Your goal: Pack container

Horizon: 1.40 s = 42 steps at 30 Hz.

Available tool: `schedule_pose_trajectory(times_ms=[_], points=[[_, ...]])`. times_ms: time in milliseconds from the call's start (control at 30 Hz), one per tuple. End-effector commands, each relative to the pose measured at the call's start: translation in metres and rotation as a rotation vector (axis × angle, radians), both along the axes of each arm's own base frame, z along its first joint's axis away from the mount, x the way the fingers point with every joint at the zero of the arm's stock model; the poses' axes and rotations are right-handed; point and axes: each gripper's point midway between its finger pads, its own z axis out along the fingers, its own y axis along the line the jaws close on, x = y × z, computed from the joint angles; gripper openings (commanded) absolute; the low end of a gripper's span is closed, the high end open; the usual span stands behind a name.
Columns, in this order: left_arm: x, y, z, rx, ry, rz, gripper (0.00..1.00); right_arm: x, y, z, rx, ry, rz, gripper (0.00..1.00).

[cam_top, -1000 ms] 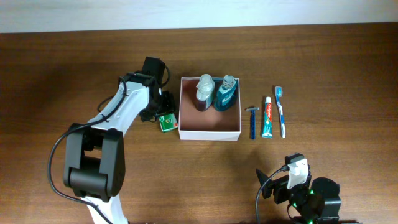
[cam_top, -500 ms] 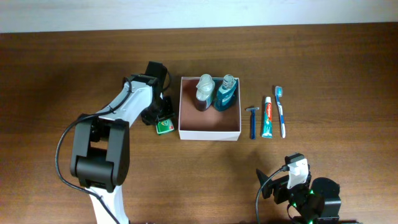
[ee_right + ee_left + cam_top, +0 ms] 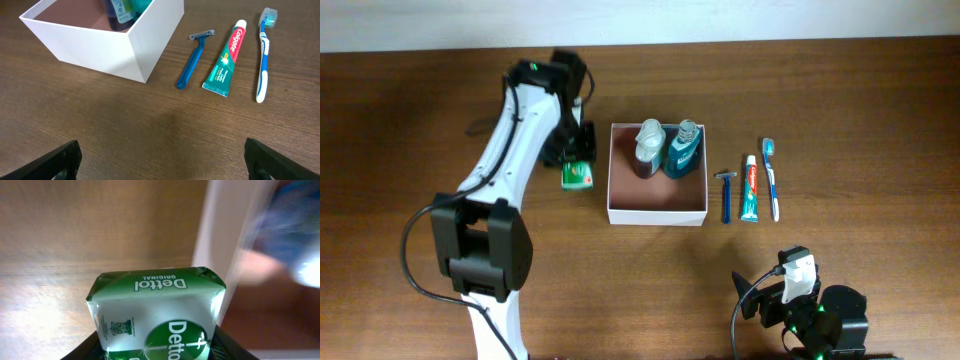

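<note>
Surface: a dark brown wood-grain tabletop (image 3: 840, 90) fills nearly the whole overhead view. A pale wall strip (image 3: 720, 20) runs along its far edge. No more of the room shows.

Container (image 3: 655, 197): sits near the middle of the tabletop, open top upward, white walls, pinkish-brown floor. Two bottles stand against its far wall, a clear one with dark liquid (image 3: 648, 148) and a teal one (image 3: 683, 148).

Left jaws: closed on a green Dettol soap box (image 3: 578, 174), gripped at both sides in the wrist view. The box is just outside the container wall on the left arm's side.

Right jaws: spread wide and holding nothing, parked low over bare tabletop at the near edge.

Beyond the container's opposite wall lie a blue razor (image 3: 726, 193), a toothpaste tube (image 3: 750, 188) and a toothbrush (image 3: 772, 180), side by side and apart.
</note>
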Motion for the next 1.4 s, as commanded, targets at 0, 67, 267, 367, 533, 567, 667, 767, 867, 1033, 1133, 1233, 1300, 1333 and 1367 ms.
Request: schedule_pose_trajectory(times_ms=[0,67,267,367,533,567,667,767,867,1033,1133,1233,1300,1333,1367], points=[[0.011,-0.022,0.037,-0.034,-0.114,-0.114,0.25,-0.001,0.003,0.0,0.012,-0.003,0.012,0.99],[0.016,-0.034,0.041,-0.045,-0.152,-0.137,0.26,-0.001,0.003,0.0,0.012,-0.003,0.012,0.99],[0.012,-0.064,0.022,-0.05,-0.144,-0.19,0.26,-0.001,0.003,0.0,0.012,-0.003,0.012,0.99],[0.005,-0.079,0.01,-0.046,-0.124,-0.215,0.26,-0.001,0.003,0.0,0.012,-0.003,0.012,0.99],[0.003,-0.084,-0.003,-0.013,-0.111,-0.189,0.36,-0.001,0.003,0.0,0.012,-0.003,0.012,0.99],[0.003,-0.084,-0.004,-0.012,-0.109,-0.189,0.38,-0.001,0.003,0.0,0.012,-0.003,0.012,0.99],[0.004,-0.083,-0.005,-0.012,-0.109,-0.187,0.44,-0.001,0.003,0.0,0.012,-0.003,0.012,0.99],[0.006,-0.084,-0.004,-0.015,-0.116,-0.186,0.58,-0.001,0.003,0.0,0.012,-0.003,0.012,0.99],[0.007,-0.081,0.0,-0.017,-0.12,-0.18,0.78,-0.001,0.003,0.0,0.012,-0.003,0.012,0.99],[0.013,-0.072,0.017,-0.023,-0.138,-0.156,0.83,-0.001,0.003,0.0,0.012,-0.003,0.012,0.99],[0.018,-0.061,0.034,-0.026,-0.156,-0.133,0.83,-0.001,0.003,0.0,0.012,-0.003,0.012,0.99],[0.026,-0.041,0.063,-0.031,-0.198,-0.1,0.83,-0.001,0.003,0.0,0.012,-0.003,0.012,0.99],[0.031,-0.024,0.084,-0.034,-0.233,-0.077,0.83,-0.001,0.003,0.0,0.012,-0.003,0.012,0.99],[0.033,-0.014,0.095,-0.036,-0.251,-0.055,0.83,-0.001,0.003,0.0,0.012,-0.003,0.012,0.99],[0.034,-0.004,0.106,-0.038,-0.269,-0.033,0.84,-0.001,0.003,0.0,0.012,-0.003,0.012,0.99]])
